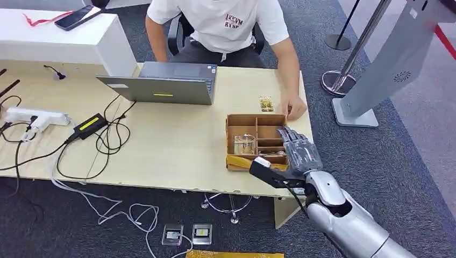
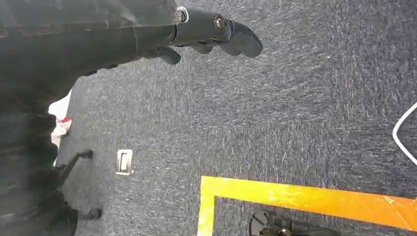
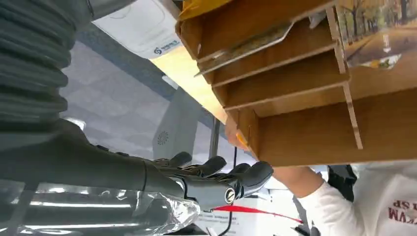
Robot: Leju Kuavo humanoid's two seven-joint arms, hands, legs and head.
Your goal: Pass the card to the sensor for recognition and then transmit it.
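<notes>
Cardboard organizer sits at the table edge; right hand, fingers spread and empty, could shove it or bump the person's hand.

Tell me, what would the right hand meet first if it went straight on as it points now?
Probably the person's hand resting on the table just beyond the wooden box; the right hand points past the box's side. Depth is uncertain.
</notes>
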